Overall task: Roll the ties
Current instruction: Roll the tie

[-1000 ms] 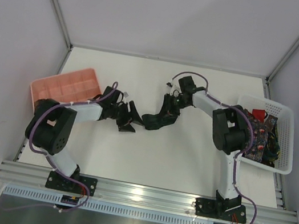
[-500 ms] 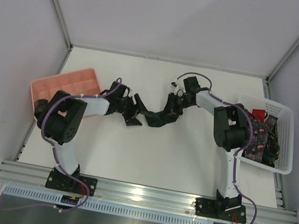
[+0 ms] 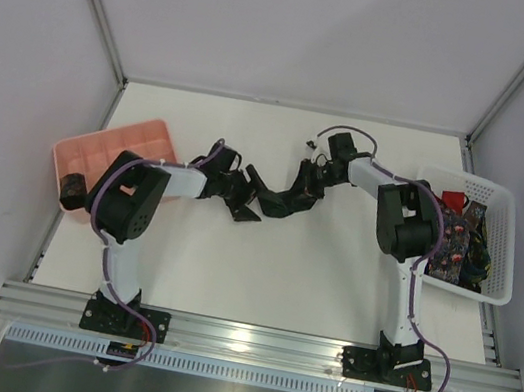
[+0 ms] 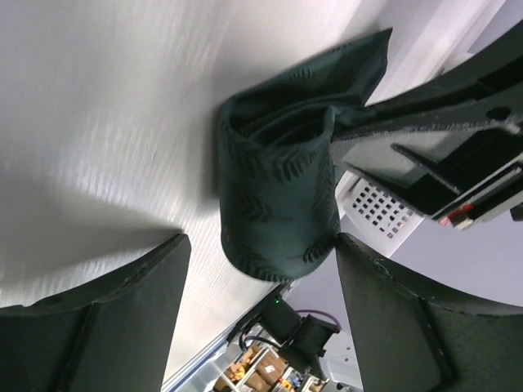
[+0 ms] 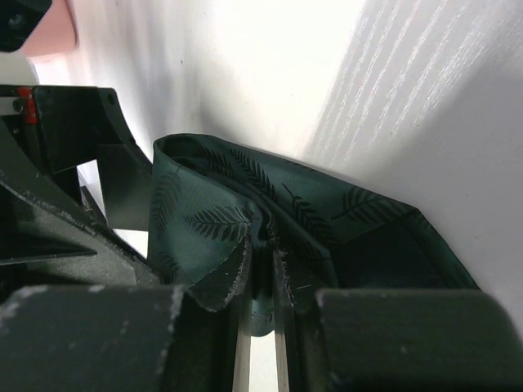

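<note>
Dark green leaf-print tie (image 3: 276,202) lies part-rolled on the counter (image 3: 327,289), to the right of the pink tray (image 3: 119,145). Around the roll the left pincer (image 4: 260,245) gapes wide, gripping nothing. Farther from the tray, the right pincer (image 5: 261,273) is nearly closed, nipping a fabric fold that buries its tips. From above, most of the cloth shows between both pincers.
</note>
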`<state>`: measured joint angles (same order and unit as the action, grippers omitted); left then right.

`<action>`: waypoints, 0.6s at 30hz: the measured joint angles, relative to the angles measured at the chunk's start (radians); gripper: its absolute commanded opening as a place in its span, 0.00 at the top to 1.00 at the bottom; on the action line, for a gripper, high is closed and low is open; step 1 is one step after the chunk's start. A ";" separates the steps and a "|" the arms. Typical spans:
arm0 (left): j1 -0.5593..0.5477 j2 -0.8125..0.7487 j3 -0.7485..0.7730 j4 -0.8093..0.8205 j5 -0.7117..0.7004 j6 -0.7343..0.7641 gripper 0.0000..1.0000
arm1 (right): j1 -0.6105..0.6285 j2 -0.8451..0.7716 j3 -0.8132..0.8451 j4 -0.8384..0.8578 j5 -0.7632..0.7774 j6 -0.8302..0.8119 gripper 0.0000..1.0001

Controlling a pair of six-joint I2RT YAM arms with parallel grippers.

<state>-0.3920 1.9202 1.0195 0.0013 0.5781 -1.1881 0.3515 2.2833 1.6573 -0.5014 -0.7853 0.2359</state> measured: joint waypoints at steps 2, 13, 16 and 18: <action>-0.001 0.013 0.016 -0.003 -0.001 -0.014 0.22 | -0.002 0.003 0.002 0.001 -0.002 0.000 0.91; -0.001 0.071 0.074 0.012 0.005 -0.056 0.23 | -0.002 0.016 0.011 0.002 -0.020 0.004 0.92; -0.001 0.096 0.091 0.033 0.026 -0.078 0.26 | -0.002 0.018 0.014 0.000 -0.021 0.005 0.92; -0.001 0.113 0.107 0.036 0.037 -0.081 0.26 | -0.002 0.021 0.019 -0.001 -0.021 0.005 0.92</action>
<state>-0.3927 2.0327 1.1267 0.0376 0.6155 -1.2690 0.3492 2.3047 1.6764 -0.5026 -0.8062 0.2413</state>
